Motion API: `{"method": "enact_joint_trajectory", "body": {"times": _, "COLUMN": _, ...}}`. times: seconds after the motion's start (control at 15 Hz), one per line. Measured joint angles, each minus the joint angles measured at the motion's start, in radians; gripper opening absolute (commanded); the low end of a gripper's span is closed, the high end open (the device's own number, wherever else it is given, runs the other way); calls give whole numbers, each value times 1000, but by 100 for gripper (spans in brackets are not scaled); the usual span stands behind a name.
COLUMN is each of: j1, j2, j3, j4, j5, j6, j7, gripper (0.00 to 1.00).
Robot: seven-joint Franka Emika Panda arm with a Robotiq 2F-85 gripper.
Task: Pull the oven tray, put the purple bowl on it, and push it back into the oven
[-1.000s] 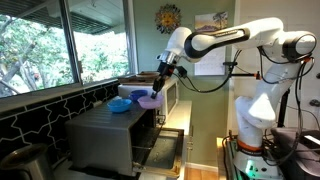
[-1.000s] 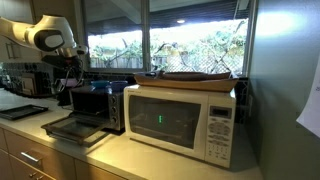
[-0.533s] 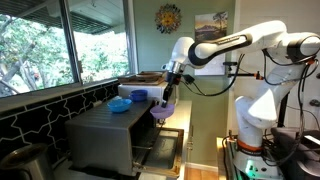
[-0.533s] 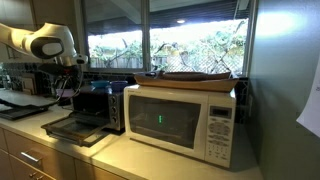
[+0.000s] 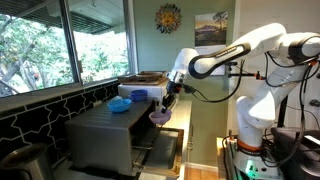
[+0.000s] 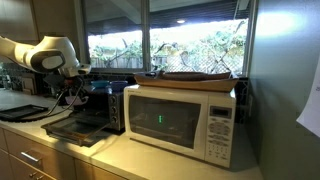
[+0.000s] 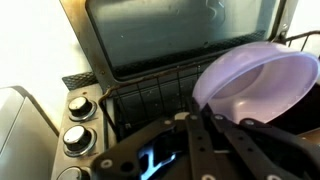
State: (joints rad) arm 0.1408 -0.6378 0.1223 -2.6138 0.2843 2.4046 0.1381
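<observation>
My gripper (image 7: 203,113) is shut on the rim of the purple bowl (image 7: 258,85) and holds it tilted above the dark wire oven tray (image 7: 150,97). The tray lies beside the knobs. The glass oven door (image 7: 180,35) hangs open beyond it. In an exterior view the gripper (image 5: 165,103) holds the bowl (image 5: 157,116) in front of the grey oven (image 5: 105,135), just above its dropped door (image 5: 166,150). In an exterior view the arm reaches down at the oven's (image 6: 100,103) open front, and the bowl can be made out there.
A bright blue bowl (image 5: 120,104) sits on top of the oven. A white microwave (image 6: 180,122) stands beside the oven. The oven's knobs (image 7: 79,106) are beside the tray. Windows run behind the counter.
The gripper with the purple bowl has come down from above the oven's top to the front of the oven, over the open door.
</observation>
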Motion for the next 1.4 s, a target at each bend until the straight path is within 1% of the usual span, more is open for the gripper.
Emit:
{"method": "enact_joint_trajectory", "body": {"times": 0.2, "j1": -36, "j2": 7, "j3": 40, "j4": -29, "j5": -10, "j6": 84, "j7": 95, "gripper": 1}}
{"method": "enact_joint_trajectory", "body": {"times": 0.4, "j1": -71, "j2": 21, "j3": 89, "j4": -42, "j5": -40, "j6": 136, "j7": 198, "gripper": 1}}
{"method": "enact_joint_trajectory", "body": {"times": 0.6, "j1": -114, "j2": 39, "j3": 143, "j4": -42, "j5": -83, "j6": 164, "j7": 309, "gripper": 1}}
{"method": "enact_joint_trajectory", "body": {"times": 0.93, "j1": -180, "j2": 58, "j3": 216, "j4": -41, "j5": -159, "j6": 168, "j7": 453, "gripper": 1}}
{"method": "enact_joint_trajectory", "body": {"times": 1.13, "j1": -197, "j2": 68, "j3": 237, "j4": -37, "j5": -181, "j6": 173, "j7": 516, "gripper": 1}}
{"method": "enact_joint_trajectory", "body": {"times": 1.4, "j1": -193, "j2": 94, "j3": 239, "j4": -34, "j5": -181, "j6": 234, "j7": 560, "gripper": 1}}
